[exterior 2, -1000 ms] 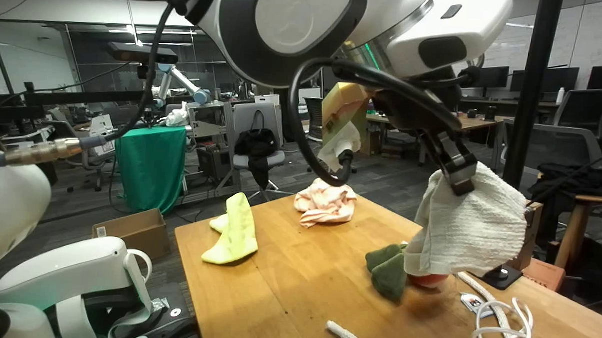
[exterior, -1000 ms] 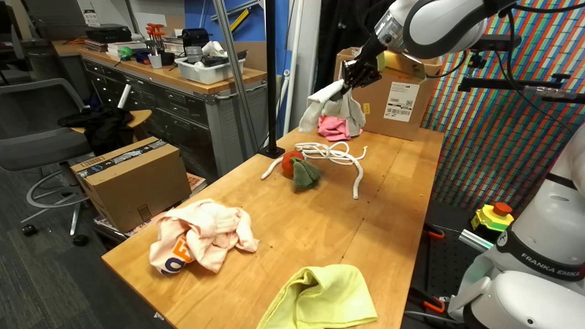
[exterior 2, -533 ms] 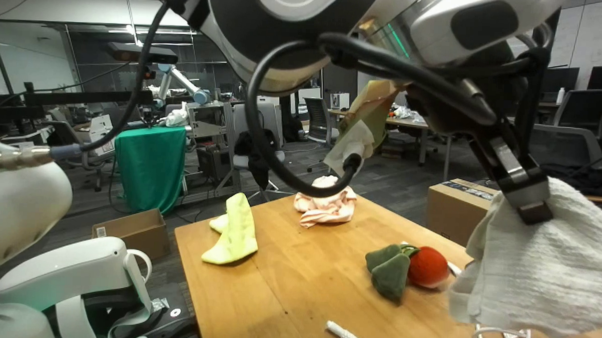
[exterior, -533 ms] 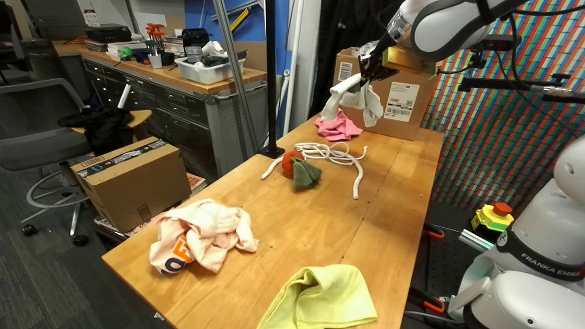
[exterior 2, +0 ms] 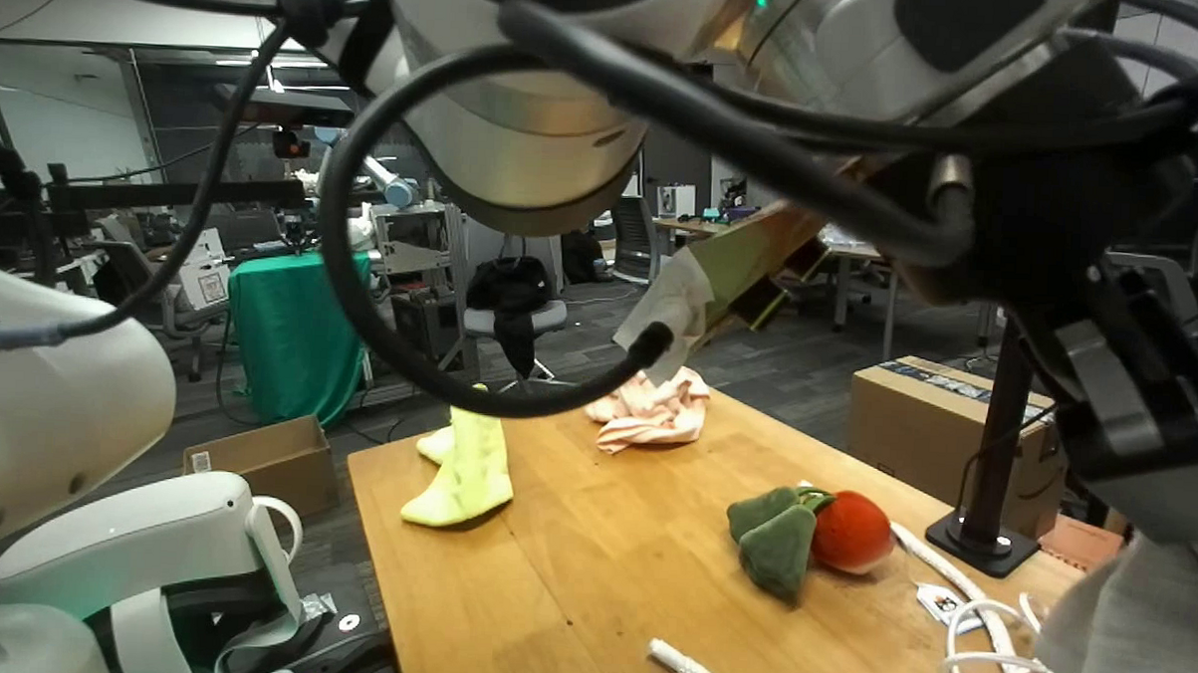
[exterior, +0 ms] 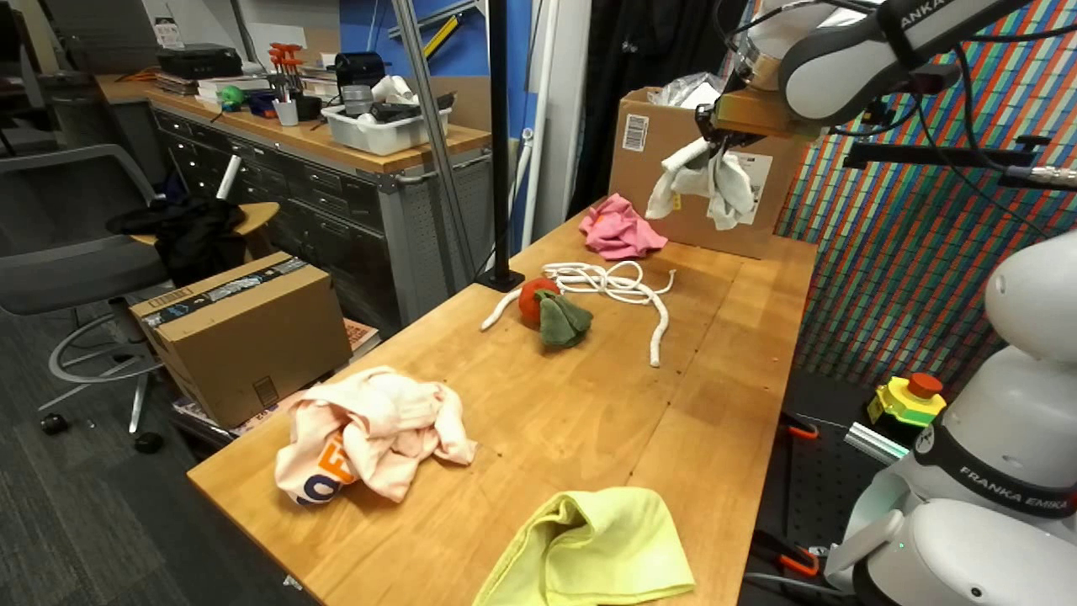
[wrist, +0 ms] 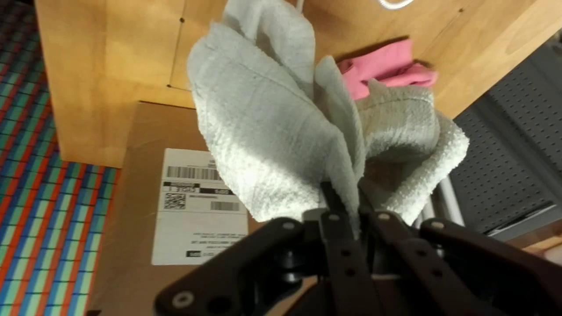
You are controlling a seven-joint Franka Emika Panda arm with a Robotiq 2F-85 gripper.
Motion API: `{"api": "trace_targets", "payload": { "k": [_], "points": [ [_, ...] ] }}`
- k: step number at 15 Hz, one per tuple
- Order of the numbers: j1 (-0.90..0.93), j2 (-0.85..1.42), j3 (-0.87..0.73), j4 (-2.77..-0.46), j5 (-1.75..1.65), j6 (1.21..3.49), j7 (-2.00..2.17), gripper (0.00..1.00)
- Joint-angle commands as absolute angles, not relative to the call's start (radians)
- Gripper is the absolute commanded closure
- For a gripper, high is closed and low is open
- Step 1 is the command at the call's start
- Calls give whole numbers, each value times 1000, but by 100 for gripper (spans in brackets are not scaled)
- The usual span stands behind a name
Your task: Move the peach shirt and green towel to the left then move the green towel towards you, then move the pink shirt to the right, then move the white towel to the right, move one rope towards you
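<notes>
Gripper point(wrist: 346, 195), jaws nearly together at the lower middle of the wrist view, pinches the white towel point(wrist: 268, 118) between them. In an exterior view it dangles at upper right, the pink shirt point(exterior: 621, 231) lying lower and left on the table point(exterior: 555, 429).

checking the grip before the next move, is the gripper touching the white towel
Touching. The wrist view shows the white towel pinched in the gripper, a fold of its cloth running down between the closed jaws.
</notes>
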State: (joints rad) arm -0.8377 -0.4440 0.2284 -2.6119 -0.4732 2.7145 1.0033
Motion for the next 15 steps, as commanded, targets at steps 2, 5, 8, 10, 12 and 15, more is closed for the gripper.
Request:
{"api": "trace_targets", "payload": {
  "k": [2,5,8,10,12,15],
  "points": [
    [-956,-482,333,-2576,-711,2578,1311,95],
    [-933,-459,341,-2542,-898,2439,1526,95],
    [-843,-406,302,-2504,-1060,2267,1700,94],
    [-770,-359,269,-2476,-1148,2143,1796,95],
    [-669,-303,204,-2450,-1190,2053,1826,68],
    [-525,-238,95,-2424,-1217,1982,1849,53]
  ]
}}
